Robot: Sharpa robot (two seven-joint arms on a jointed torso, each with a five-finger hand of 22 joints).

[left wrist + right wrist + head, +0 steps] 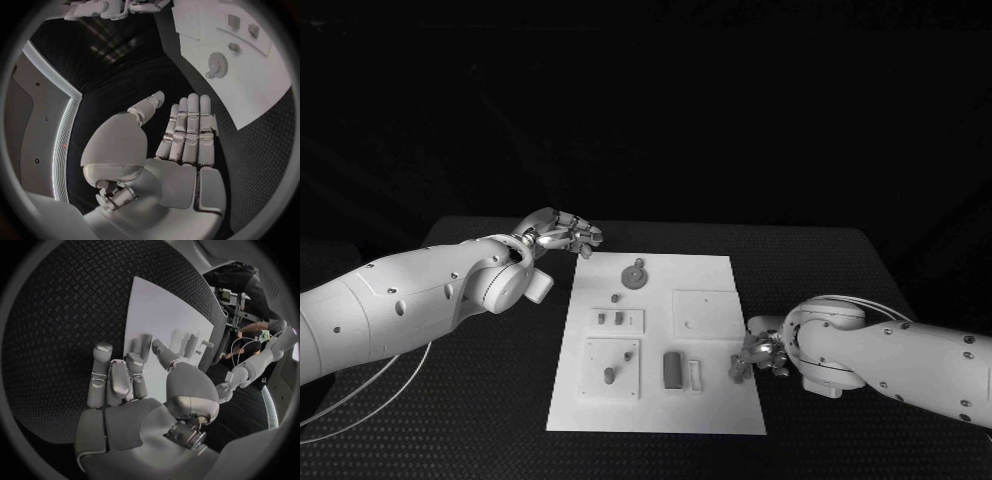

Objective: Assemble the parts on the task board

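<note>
From the head view we see the white task board (704, 275) in the middle of the black table (834, 250). Small parts lie on it: a round gear (635, 275) at the far end and a long piece (672, 368) near us. Our left hand (563, 234) is by the board's far left corner. Our right hand (756, 355) is at the board's near right edge.

In the left wrist view the left hand (181, 145) is partly curled and holds nothing, fingers side by side.

In the right wrist view the right hand (128, 385) holds nothing, fingers a bit spread

No readable text, labels, numbers or signs anywhere.
</note>
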